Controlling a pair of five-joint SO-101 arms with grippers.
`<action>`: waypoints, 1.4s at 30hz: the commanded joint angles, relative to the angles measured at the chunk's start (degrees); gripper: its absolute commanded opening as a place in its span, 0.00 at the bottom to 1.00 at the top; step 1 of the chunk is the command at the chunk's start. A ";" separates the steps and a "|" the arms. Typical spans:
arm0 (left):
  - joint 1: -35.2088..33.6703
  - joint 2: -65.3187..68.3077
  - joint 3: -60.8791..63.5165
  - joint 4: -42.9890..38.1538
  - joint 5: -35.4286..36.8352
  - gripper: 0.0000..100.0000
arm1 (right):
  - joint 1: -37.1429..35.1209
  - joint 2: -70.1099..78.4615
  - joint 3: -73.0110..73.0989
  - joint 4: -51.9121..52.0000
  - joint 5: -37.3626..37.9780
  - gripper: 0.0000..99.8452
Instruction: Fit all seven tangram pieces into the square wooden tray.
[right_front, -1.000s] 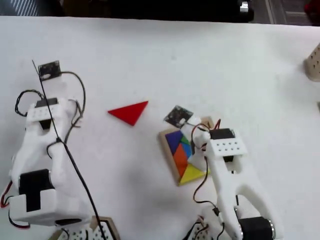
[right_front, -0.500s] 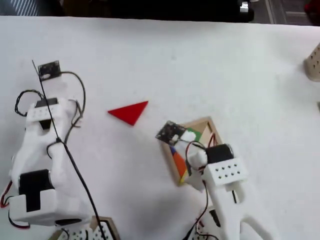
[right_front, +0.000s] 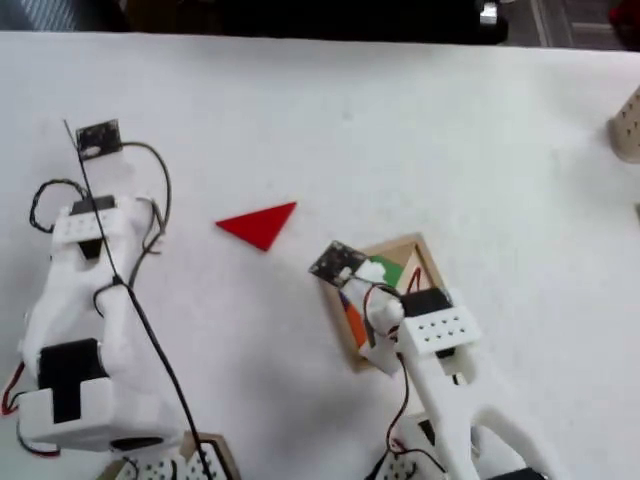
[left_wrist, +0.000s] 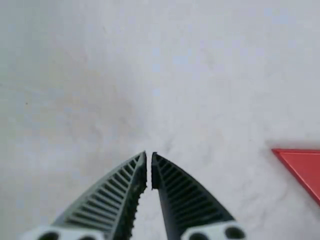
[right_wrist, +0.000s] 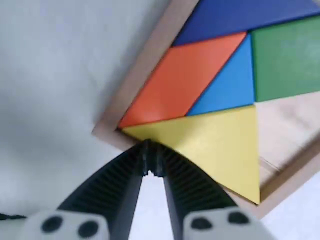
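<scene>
The square wooden tray (right_front: 428, 258) lies right of the table's middle, partly under my right arm (right_front: 440, 335). In it sit a dark blue piece (right_wrist: 240, 15), an orange piece (right_wrist: 175, 80), a light blue piece (right_wrist: 230, 85), a green piece (right_wrist: 285, 55) and a yellow triangle (right_wrist: 220, 145). A patch of bare wood (right_wrist: 287, 127) shows beside the yellow one. My right gripper (right_wrist: 150, 152) is shut, its tips at the yellow triangle's corner by the tray's frame. A red triangle (right_front: 260, 225) lies loose on the table to the tray's left. My left gripper (left_wrist: 149, 156) is shut on nothing above bare table, the red triangle (left_wrist: 302, 170) off to one side.
My left arm (right_front: 75, 300) with its black cable takes up the table's left side. A pale perforated block (right_front: 628, 125) stands at the right edge. A wooden piece (right_front: 205, 455) shows at the near edge. White table stretches beyond the tray.
My right arm has drawn back toward the near edge and swung slightly left, uncovering the tray's far corner and green piece. The left arm and red triangle have not moved.
</scene>
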 joint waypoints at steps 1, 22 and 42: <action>0.40 -0.31 -1.58 -1.67 -0.44 0.04 | 2.86 0.48 -1.41 -1.36 -1.41 0.02; 0.40 -0.31 -1.58 -1.67 -0.44 0.04 | 12.88 -14.02 -2.46 -3.82 -13.36 0.02; 0.40 -0.31 -1.58 -1.41 -0.44 0.04 | 12.62 8.40 -3.78 -23.60 -16.79 0.02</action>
